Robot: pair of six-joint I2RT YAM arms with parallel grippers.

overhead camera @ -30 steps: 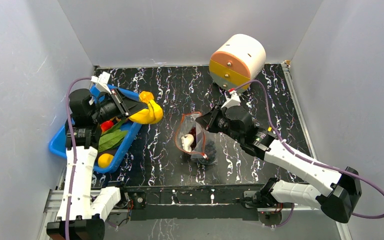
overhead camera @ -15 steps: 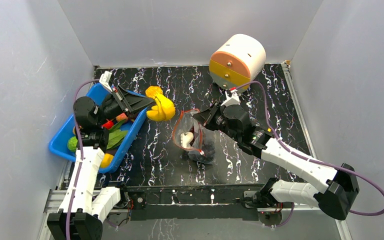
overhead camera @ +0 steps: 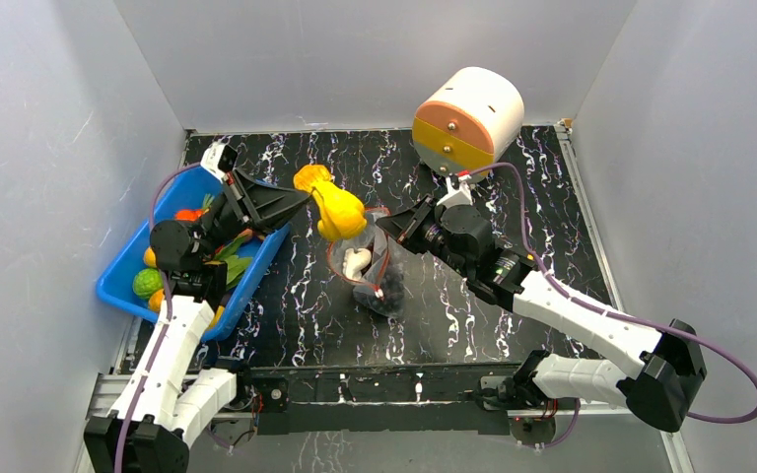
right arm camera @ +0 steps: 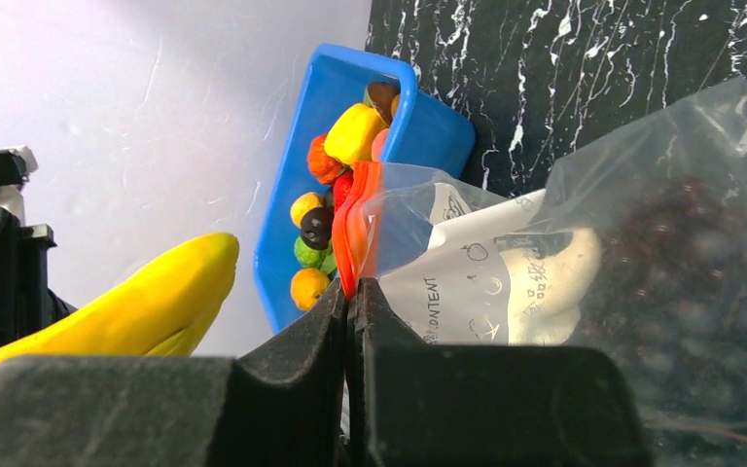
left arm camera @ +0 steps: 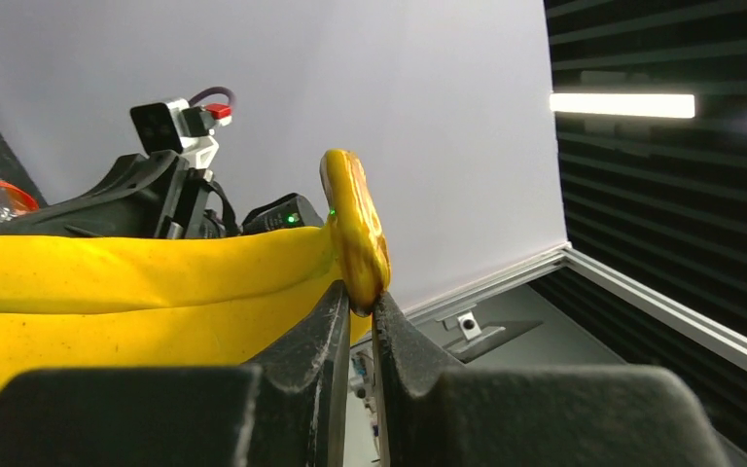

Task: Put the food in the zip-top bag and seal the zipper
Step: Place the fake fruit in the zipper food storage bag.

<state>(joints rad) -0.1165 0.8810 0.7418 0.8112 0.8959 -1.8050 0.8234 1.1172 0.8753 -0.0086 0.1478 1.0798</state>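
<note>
The left gripper [left arm camera: 355, 304] is clenched on the stem end of the yellow banana [overhead camera: 340, 211]. The banana's long axis slants from the fingers down toward the zip-top bag [right arm camera: 642, 146], and its free tip hangs just over the left rim of the bag's mouth. The right gripper [right arm camera: 350, 292] pinches the orange-red zipper [right arm camera: 355, 219], holding that mouth up. 1 white piece [right arm camera: 554, 272] and purple grapes [right arm camera: 671, 243] lie inside.

We get bright, even light on top cam, soft shadows; ceiling light strip [left arm camera: 622, 103] clips in left wrist cam.
</note>
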